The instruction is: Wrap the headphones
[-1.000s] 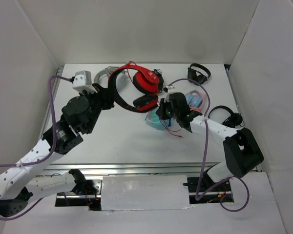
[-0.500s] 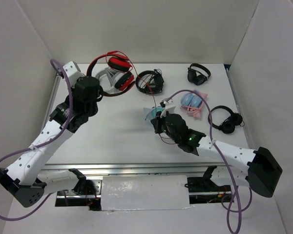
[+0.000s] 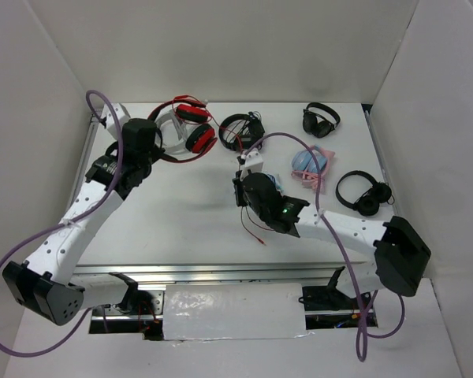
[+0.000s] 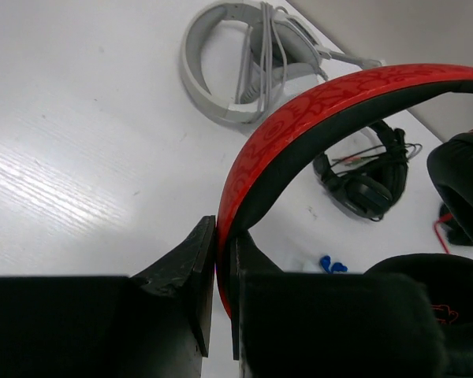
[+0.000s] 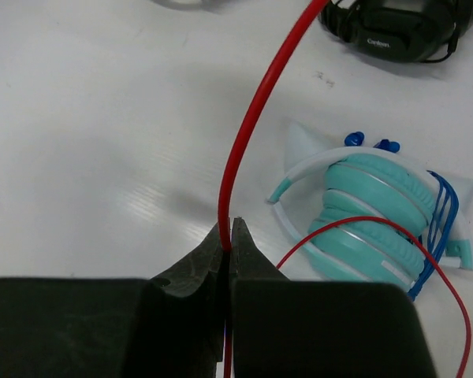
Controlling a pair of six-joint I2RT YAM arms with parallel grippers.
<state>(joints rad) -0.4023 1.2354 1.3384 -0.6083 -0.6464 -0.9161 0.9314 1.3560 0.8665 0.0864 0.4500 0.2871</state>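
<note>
Clamping red over-ear headphones (image 3: pixel 200 140): left jaws shut on headband (image 4: pixel 315 102), earcups (image 3: pixel 191 114) pointing right; right jaws pinching thin red cable (image 5: pixel 256 102).

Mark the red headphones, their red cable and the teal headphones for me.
red headphones (image 4: pixel 323 98): left wrist view, on the headband's red outer face.
red cable (image 5: pixel 252 110): right wrist view, on its taut middle stretch.
teal headphones (image 5: pixel 370 201): right wrist view, on the earcup.

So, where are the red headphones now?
Top view: the red headphones are at the table's far left, headband in the left claw, between grey headphones and a black pair.
</note>
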